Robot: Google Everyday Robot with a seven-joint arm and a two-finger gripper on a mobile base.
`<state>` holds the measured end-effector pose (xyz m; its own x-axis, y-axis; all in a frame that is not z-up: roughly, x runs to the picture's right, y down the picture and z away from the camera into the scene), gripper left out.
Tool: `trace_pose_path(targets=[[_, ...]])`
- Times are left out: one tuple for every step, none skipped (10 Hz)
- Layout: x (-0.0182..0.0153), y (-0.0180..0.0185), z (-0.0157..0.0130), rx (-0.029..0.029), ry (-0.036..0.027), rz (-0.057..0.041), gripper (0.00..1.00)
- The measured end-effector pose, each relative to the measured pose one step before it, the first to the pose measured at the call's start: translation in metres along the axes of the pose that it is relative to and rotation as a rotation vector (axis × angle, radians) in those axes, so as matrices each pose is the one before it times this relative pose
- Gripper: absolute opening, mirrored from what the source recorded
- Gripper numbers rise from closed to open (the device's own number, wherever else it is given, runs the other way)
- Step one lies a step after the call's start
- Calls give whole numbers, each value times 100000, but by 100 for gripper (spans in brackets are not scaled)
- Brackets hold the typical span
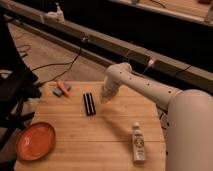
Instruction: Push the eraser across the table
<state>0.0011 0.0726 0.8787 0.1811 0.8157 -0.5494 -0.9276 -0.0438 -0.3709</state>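
Tool (104, 96) hung low over table (95, 145); whether it was apart or together could not be told. Eraser (89, 104) lay just beside tool, contact unclear. Push judged not yet made; full traverse left.

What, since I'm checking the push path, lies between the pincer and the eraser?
Only a narrow strip of bare table separates the pincer from the eraser, as the camera view shows.
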Motion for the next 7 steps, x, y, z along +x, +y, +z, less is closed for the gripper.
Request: trace_pose_path(targets=[[-17,113,53,-51,54,-134,0],[-95,-243,48,104,-393,686,0],[-471,48,835,-181,-900,1157,0],[-585,634,1160,-995,-668,290,0],[-298,189,837,-919,-376,433,0],[-179,50,652,-727,-253,336,0],[-20,-38,652,-656,114,111,0]])
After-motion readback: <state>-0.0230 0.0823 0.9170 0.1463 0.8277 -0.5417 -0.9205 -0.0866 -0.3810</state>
